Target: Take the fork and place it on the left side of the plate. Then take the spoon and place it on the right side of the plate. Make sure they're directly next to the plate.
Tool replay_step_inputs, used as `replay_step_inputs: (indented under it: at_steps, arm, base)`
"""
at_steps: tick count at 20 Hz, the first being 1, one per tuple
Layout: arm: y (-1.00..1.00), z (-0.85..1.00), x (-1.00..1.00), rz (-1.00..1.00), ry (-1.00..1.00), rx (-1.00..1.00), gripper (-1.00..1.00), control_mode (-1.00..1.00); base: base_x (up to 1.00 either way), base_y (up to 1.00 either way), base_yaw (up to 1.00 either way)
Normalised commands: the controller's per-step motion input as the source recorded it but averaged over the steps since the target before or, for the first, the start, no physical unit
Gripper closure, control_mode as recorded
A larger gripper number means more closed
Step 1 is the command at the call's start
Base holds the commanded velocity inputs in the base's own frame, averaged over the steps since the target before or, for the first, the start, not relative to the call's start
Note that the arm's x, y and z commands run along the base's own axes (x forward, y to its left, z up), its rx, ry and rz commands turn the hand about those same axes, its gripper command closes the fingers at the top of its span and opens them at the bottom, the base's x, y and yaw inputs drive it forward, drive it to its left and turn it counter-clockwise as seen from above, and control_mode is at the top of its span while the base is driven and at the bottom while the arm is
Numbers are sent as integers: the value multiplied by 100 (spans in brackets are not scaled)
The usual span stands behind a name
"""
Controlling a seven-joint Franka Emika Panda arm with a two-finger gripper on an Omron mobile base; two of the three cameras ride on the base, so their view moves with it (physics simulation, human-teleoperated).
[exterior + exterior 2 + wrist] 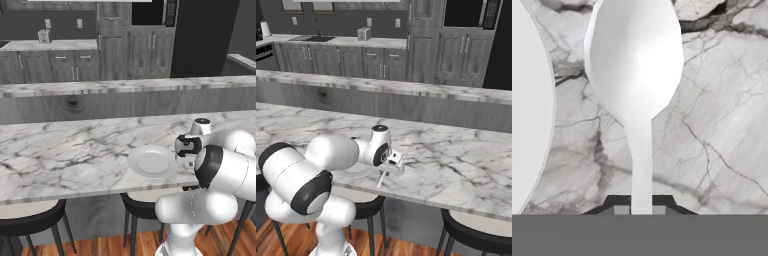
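Note:
My gripper (pixel 641 202) is shut on the thin handle of the spoon (pixel 637 65), a pale silver-white spoon whose round bowl points away from the hand above the marble counter (pixel 712 125). The white plate (pixel 527 110) lies just to the left of the spoon in the hand view. From the right base view the gripper (pixel 388 169) hangs low over the counter near its front edge, with the spoon (pixel 381 180) slanting down from it beside the plate (pixel 353 172). The left base view has the round plate (pixel 152 161) left of my arm. The fork is out of view.
The marble counter (pixel 65 155) runs wide to both sides, with a raised ledge (pixel 100 87) behind it. Dark stools (pixel 30 222) (pixel 476 232) stand under the counter's front edge. My own arm covers the counter just right of the plate in the left base view.

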Motion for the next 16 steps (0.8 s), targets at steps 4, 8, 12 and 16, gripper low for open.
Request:
replay_step_inputs:
  at_steps: [4,8,12,16]
  arm:
    - [0,-19,21,0,0,0,100,-100]
    - [-2,-17,15,0,0,0,100,-100]
    - [-3,-14,16,0,0,0,100,-100]
    - [-4,-12,21,0,0,0,100,-100]
  base:
    - [0,0,0]
    - [0,0,0]
    - [0,0,0]
    - [0,0,0]
